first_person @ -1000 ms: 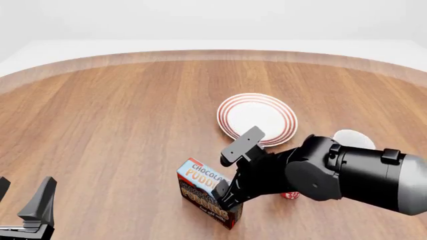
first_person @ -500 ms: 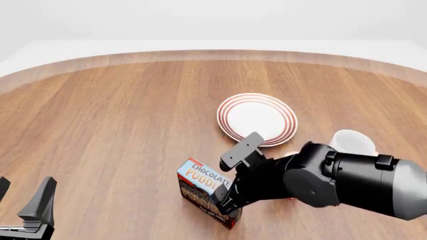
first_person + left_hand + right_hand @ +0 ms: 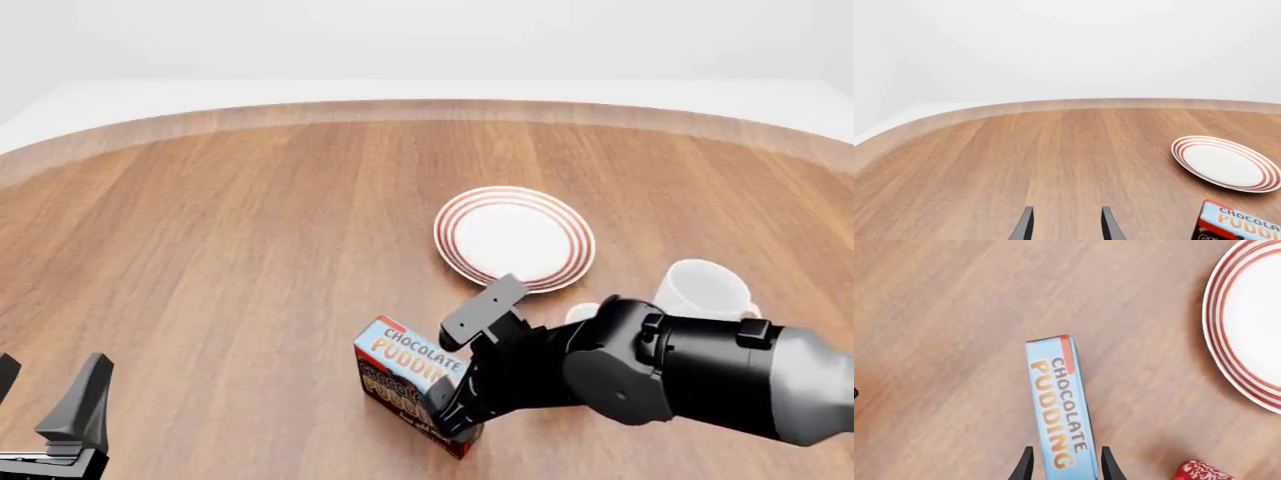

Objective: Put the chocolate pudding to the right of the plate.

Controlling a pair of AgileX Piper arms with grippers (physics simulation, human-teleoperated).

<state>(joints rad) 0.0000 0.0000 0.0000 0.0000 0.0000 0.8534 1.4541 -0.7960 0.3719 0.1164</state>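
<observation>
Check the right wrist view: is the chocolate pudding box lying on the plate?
No. The chocolate pudding stands on bare wood between the right gripper fingers, clearly apart from the plate.

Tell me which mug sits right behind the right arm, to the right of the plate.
The plain white mug, right of the plate. The red patterned mug shows only as a sliver in the right wrist view.

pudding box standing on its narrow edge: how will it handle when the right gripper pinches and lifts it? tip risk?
The light-blue-topped chocolate pudding carton looks like a flat-faced, probably stiff box, so the right gripper, fingers straddling its narrow top, should get a stable pinch. It stands tall on a thin base, so a sideways nudge would likely tip it. Probably light; the printed faces may be slick.
</observation>
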